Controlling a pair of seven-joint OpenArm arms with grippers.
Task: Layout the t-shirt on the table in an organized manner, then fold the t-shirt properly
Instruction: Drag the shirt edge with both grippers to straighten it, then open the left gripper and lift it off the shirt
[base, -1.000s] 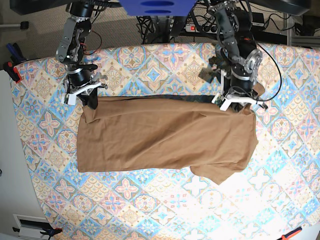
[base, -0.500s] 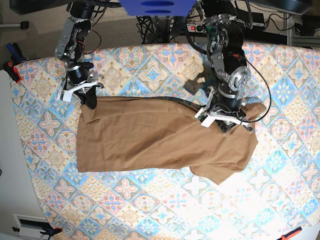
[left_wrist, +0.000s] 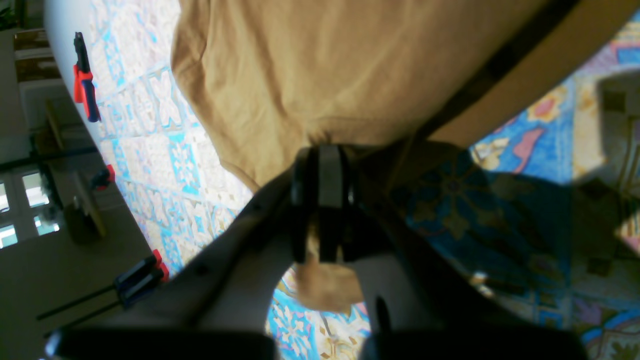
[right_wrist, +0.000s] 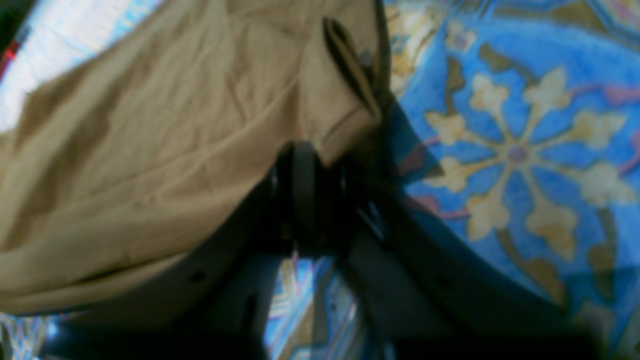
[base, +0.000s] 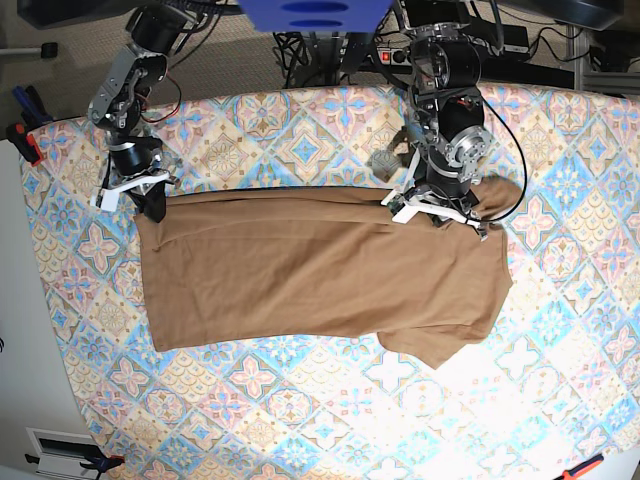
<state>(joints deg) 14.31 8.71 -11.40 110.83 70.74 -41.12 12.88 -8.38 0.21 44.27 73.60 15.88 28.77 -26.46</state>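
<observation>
fingers (left_wrist: 330, 170) pinch t-shirt (base: 320, 270) edge

base: bright, sharp | wrist views: blurred, dim foreground, hard shadows

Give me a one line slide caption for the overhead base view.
Both grippers, left and right, pinch the far edge of the tan t-shirt spread across the patterned table.

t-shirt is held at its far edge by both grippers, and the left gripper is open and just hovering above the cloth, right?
Not quite: the left gripper is shut on the t-shirt, as the left wrist view shows, with tan fabric pinched between its jaws. The right gripper also grips the far edge.
</observation>
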